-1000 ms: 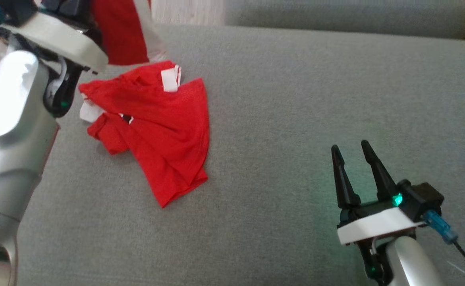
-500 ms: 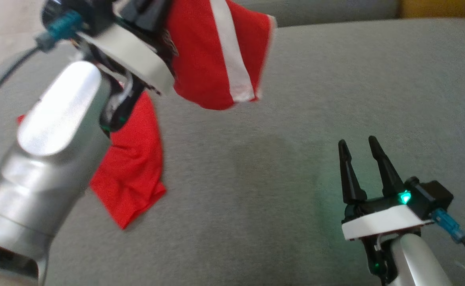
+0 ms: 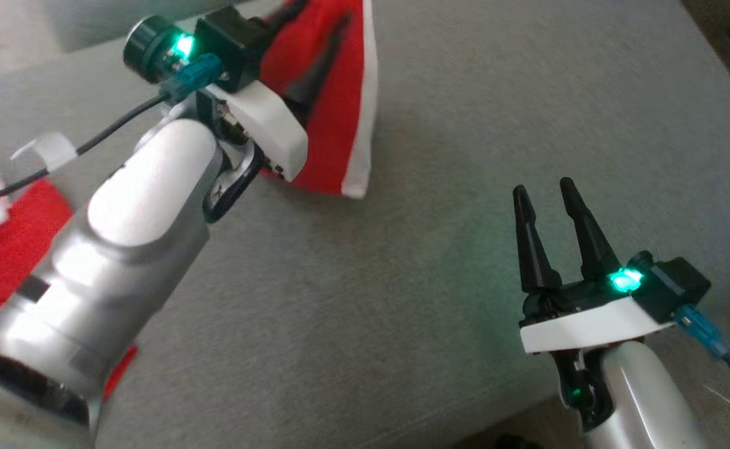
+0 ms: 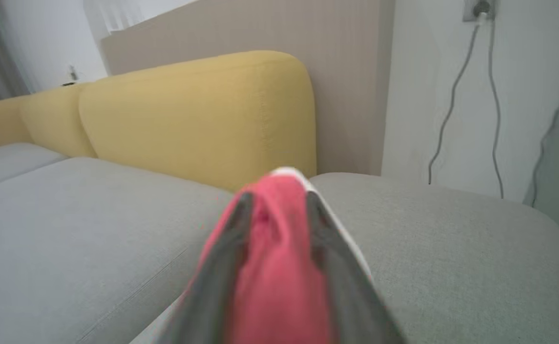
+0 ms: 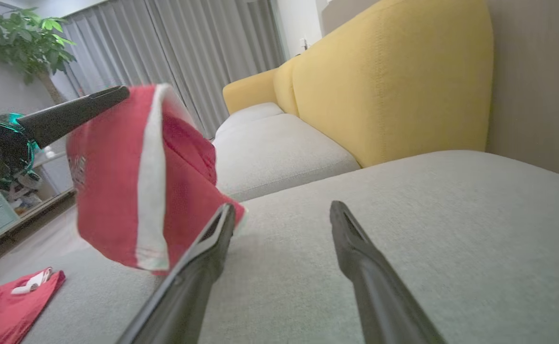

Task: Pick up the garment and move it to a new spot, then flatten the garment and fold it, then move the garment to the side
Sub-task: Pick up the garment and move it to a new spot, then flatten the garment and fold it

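My left gripper (image 3: 315,25) is opening on a red garment with a white stripe (image 3: 340,125), which hangs from it just above the grey sofa seat (image 3: 452,137). In the left wrist view the red cloth (image 4: 274,267) bulges between the two dark fingers (image 4: 234,239). The right wrist view shows the hanging garment (image 5: 112,191) at the left, under a left finger (image 5: 79,112). My right gripper (image 3: 545,190) stands open over the seat at the lower right, apart from the garment, with nothing between its fingers (image 5: 203,253).
A second red garment with white tags (image 3: 3,249) lies on the seat at the far left, behind my left forearm (image 3: 121,249). Yellow backrests (image 5: 394,81) rise behind the seat. The seat's front edge (image 3: 464,418) runs near my right wrist.
The head camera has swung right. My left gripper has carried the striped garment right across the seat. The right gripper stays open, roughly in place.
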